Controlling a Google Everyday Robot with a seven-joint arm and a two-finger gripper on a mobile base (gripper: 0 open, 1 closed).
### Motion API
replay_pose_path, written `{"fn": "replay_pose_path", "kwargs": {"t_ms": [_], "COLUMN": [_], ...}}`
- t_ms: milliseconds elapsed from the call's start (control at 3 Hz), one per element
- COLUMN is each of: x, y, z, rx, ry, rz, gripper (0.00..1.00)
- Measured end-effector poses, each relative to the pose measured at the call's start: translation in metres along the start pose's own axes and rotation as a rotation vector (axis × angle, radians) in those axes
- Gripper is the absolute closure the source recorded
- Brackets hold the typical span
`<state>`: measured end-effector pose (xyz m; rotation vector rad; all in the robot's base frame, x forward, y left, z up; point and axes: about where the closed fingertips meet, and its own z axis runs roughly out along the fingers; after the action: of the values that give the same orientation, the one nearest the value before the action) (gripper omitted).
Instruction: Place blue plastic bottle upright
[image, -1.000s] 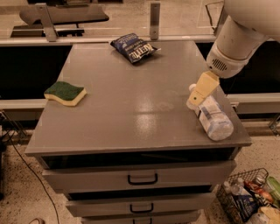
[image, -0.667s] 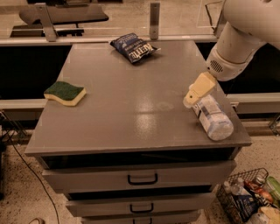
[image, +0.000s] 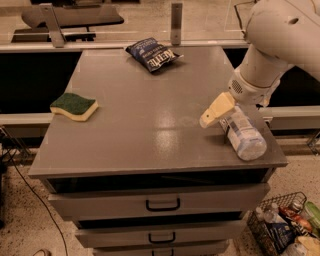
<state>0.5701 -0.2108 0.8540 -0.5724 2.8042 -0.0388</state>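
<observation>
The blue plastic bottle (image: 244, 135) lies on its side near the right edge of the grey cabinet top (image: 150, 125), its bottom end toward the front right corner. It is clear and pale bluish, with a white-and-blue label. My gripper (image: 216, 112), cream-coloured on the end of the white arm (image: 280, 35), reaches down from the upper right. It sits low over the table at the bottle's far, upper-left end, right beside it. The bottle's cap end is hidden behind the gripper.
A green-and-yellow sponge (image: 74, 106) lies at the left side of the top. A dark blue snack bag (image: 152, 53) lies at the back centre. Drawers with black handles (image: 162, 204) are below. A wire basket of items (image: 287, 230) stands on the floor at the right.
My gripper has moved a little to the left and down along the bottle's far end. The bottle still lies in about the same place.
</observation>
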Motion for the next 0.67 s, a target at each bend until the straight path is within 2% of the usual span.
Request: {"fn": "replay_pose_path", "kwargs": {"t_ms": [333, 667], "x": [0.0027, 0.0015], "y": [-0.0010, -0.0053], "z": [0.0194, 0.0279], "rx": [0.001, 0.017], "ry": [0.022, 0.035], "rz": [0.062, 0.089], "gripper": [0.17, 0.41]}}
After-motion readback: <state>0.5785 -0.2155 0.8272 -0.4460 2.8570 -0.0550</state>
